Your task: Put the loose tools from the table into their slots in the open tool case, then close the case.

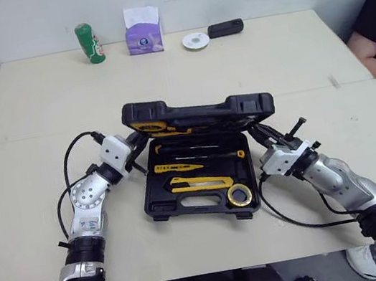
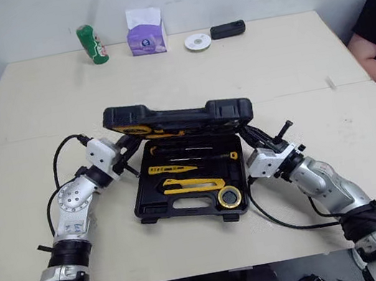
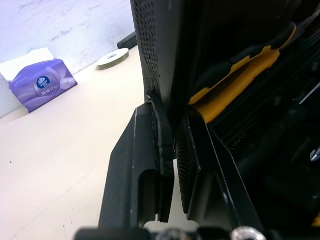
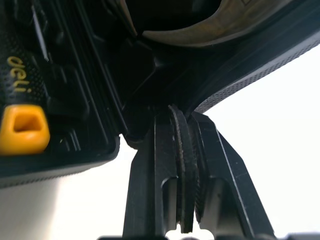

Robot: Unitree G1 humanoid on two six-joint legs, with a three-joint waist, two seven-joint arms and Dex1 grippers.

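The tool case [image 1: 185, 206] sits mid-table [image 1: 38, 116], near the front edge, its long axis running left to right and its open side facing the robot. Its lid [image 1: 198, 113] leans forward over the base, half shut. The left gripper [image 3: 170, 115] presses against the lid's left edge with nearly closed fingers. The right gripper [image 4: 182, 112] has its fingers pressed together, tips against the lid's right end. A yellow knife [image 1: 199, 183] and a tape measure [image 1: 240, 194] lie in the base.

**Finishes: mostly matt plastic**

Case [image 1: 198, 113]: black plastic, matt, finely stippled beside left gripper [image 3: 172, 120]. Handles [image 1: 199, 185] between the grippers: yellow plastic, slight gloss. Right gripper [image 4: 182, 117] pads [image 4: 187, 165]: ribbed, rubbery black. Table [image 1: 37, 109]: smooth, matt.
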